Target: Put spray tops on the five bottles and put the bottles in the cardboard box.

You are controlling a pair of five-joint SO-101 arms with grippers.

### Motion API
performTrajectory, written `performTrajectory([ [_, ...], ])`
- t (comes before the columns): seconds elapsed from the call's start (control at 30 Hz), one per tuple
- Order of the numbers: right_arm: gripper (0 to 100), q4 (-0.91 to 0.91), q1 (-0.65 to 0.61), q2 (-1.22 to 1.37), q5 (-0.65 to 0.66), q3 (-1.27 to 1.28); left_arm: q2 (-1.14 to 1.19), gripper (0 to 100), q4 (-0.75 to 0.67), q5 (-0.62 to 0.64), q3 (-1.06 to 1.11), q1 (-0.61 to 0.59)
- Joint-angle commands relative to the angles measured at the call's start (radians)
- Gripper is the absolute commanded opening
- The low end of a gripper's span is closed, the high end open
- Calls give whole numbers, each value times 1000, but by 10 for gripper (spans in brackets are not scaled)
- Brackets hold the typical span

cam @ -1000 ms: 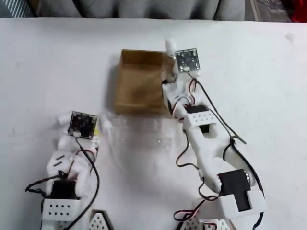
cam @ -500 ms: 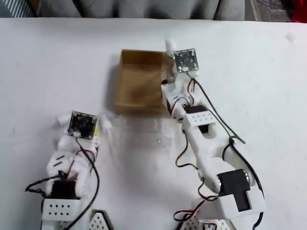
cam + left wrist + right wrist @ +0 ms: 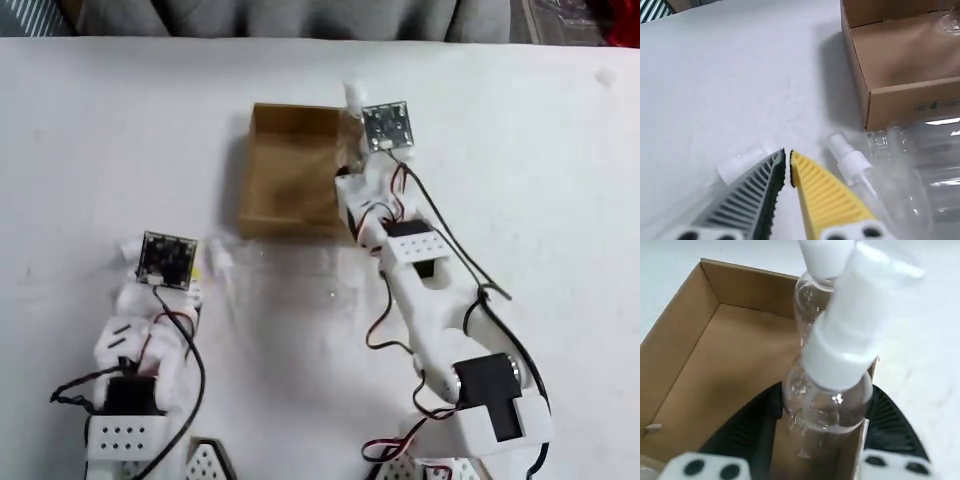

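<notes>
The right gripper (image 3: pixel 821 412) is clamped round the belly of a clear bottle (image 3: pixel 837 407) that already wears its white spray top (image 3: pixel 850 330). It hangs at the right-hand wall of the cardboard box (image 3: pixel 675 350), more over the rim than over the floor, as far as I can judge. That is my main worry: let go from there and the base could land on the wall's edge, so the bottle tips out onto the table (image 3: pixel 520 120) instead of dropping in. Something that looks like another capped bottle (image 3: pixel 811 297) sits just beyond it. Whether they touch I cannot tell, but a sideways nudge might knock it over. The grip is low on smooth plastic under a heavy-looking cap, so a swing could let the bottle swivel between the jaws.

Down at the near side, the left gripper (image 3: pixel 788 154) has its grey and yellow fingers pressed together on nothing, tips close to the table beside a small white cap (image 3: pixel 739 164). Closed like that it can only shove things, and the loose bottles (image 3: pixel 920 165) lying by the box's near wall would likely roll away
</notes>
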Motion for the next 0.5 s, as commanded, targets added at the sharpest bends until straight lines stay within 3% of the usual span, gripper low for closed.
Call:
performTrajectory([
  [0.0, 257, -4, -7, -4, 11, -6, -13, 23, -37, -9, -3, -12],
  [0.1, 302, -4, -7, -2, 11, -6, -13, 23, -37, -9, -3, -12],
  [0.47, 303, -4, -8, -2, 11, -6, -13, 23, -37, -9, -3, -12],
])
